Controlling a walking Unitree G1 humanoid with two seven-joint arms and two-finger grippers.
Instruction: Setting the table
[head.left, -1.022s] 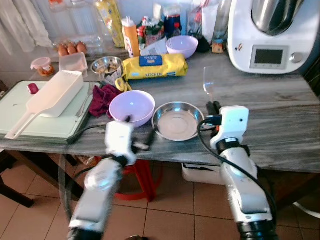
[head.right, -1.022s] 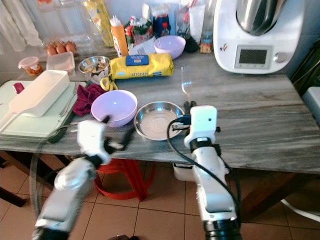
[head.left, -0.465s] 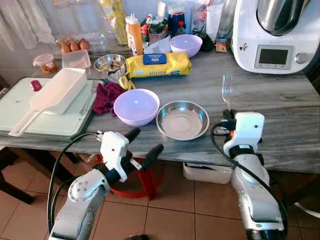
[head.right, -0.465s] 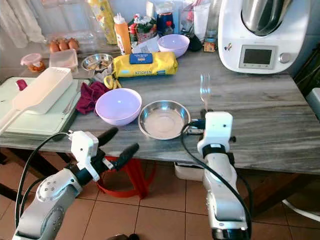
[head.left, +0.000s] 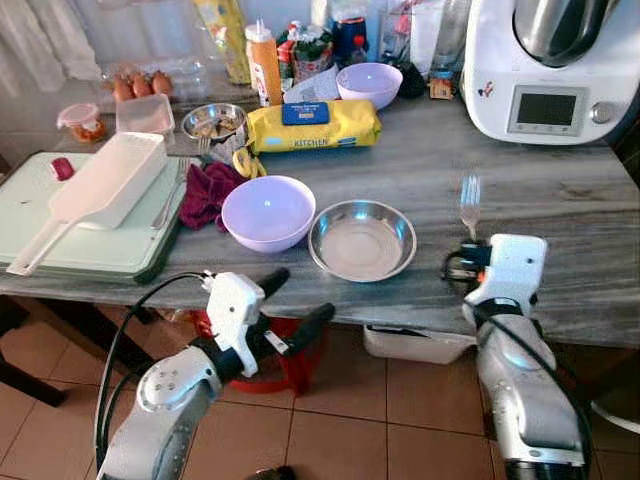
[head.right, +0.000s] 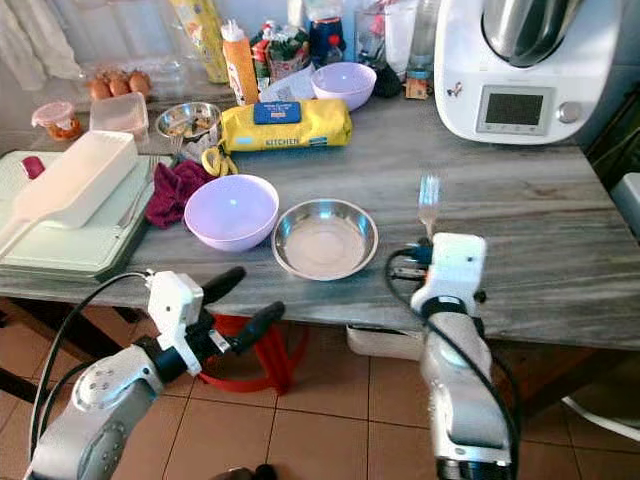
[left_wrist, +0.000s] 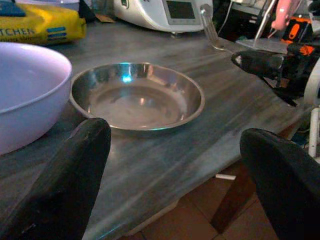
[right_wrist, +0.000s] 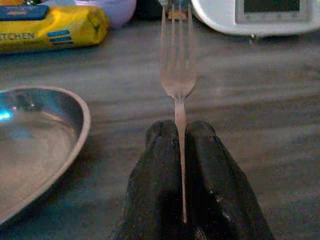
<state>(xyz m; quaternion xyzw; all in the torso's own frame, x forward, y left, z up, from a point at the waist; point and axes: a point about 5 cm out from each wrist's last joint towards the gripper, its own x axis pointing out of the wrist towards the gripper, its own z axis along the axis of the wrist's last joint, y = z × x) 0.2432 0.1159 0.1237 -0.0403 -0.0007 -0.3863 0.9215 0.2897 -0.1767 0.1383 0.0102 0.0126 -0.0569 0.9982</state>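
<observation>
My right gripper (head.left: 470, 248) is shut on the handle of a silver fork (head.left: 469, 203), tines pointing away over the grey table (head.left: 560, 240). In the right wrist view the fork (right_wrist: 177, 65) rises from between the closed fingers (right_wrist: 160, 165). To the fork's left, a shallow steel bowl (head.left: 362, 240) sits beside a lilac bowl (head.left: 267, 212). My left gripper (head.left: 296, 299) is open and holds nothing, just below the table's front edge and in front of both bowls. Its wrist view looks across the steel bowl (left_wrist: 137, 95).
A green board (head.left: 40, 225) with a white long-handled container (head.left: 105, 185) lies at the left, a maroon cloth (head.left: 210, 190) beside it. At the back stand a yellow pack (head.left: 312, 125), another lilac bowl (head.left: 368, 85), bottles and a white kitchen machine (head.left: 550, 70). A red stool (head.left: 285, 345) is under the table.
My right gripper has carried the fork to the right, away from the steel bowl. My left gripper has dropped from the lilac bowl to below the table edge. The camera shifted slightly.
</observation>
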